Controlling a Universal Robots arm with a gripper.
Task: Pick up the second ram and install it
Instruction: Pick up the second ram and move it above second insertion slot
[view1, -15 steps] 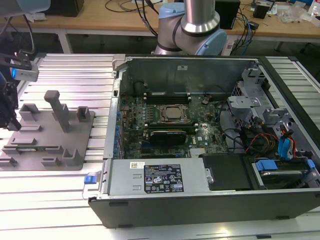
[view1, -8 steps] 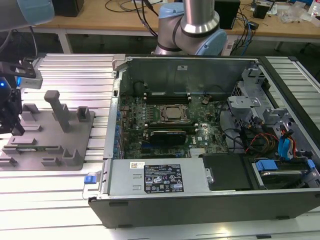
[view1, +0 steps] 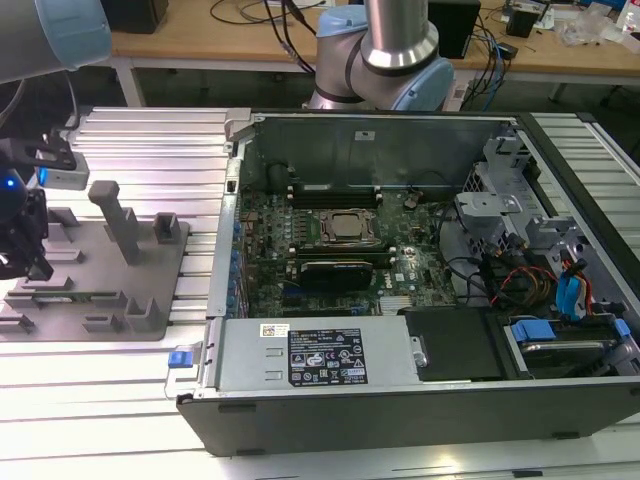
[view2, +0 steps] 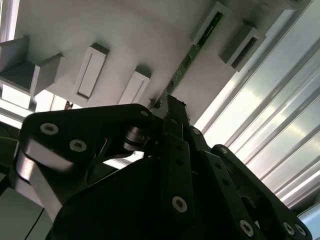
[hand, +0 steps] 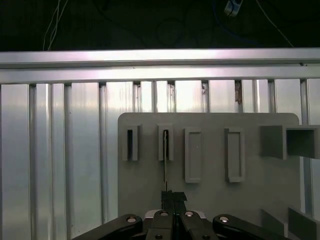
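- The black pincer (hand: 172, 194) has its jaws shut above the near end of the second ram (hand: 165, 167), a thin green circuit-board stick seen edge-on in the first wrist view.
- In the second wrist view the pincer (view2: 172, 104) hovers above that stick (view2: 192, 52) where it rises from the fixture. The far end of the stick sits inside a grey slotted block (view2: 216, 20).
- The second ram stands in a flat grey plastic fixture plate (hand: 145, 175), with empty rectangular holder blocks (hand: 192, 155) just beside it.
- In the exterior view the pincer (view1: 28, 262) points down over the edge of the plate (view1: 100, 300) at the exterior view's left.
- The arm's grey-and-blue base joint (view1: 400, 50) stands behind the case, and another joint (view1: 60, 30) hangs high above the plate.
- The plate lies on a ribbed aluminium tabletop (view1: 150, 140).
- An open grey metal computer case (view1: 240, 360) lies on the same tabletop, well apart from the pincer at the exterior view's right. Its green motherboard and silver processor (view1: 348, 228) are exposed.
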